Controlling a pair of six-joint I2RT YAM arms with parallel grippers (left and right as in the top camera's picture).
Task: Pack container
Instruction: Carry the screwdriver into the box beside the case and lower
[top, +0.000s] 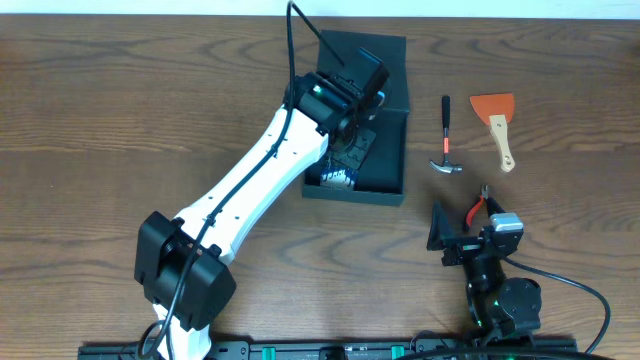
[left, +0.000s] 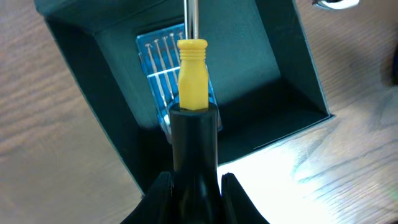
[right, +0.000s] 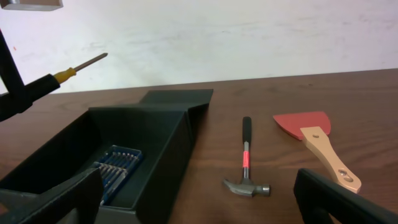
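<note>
Above the container, which looked rigid and light and best taken by a side wall, the left end effector was clamped on a screwdriver.

On the brown wooden tabletop lies a hammer with a black-and-red grip, its steel claw head toward the near edge. Just to its right, not touching, rests a scraper with an orange-red blade and a pale wooden handle. Red-handled pliers lie nearer the front. A blue screwdriver-set case lies flat, thin drivers showing in a row.
</note>
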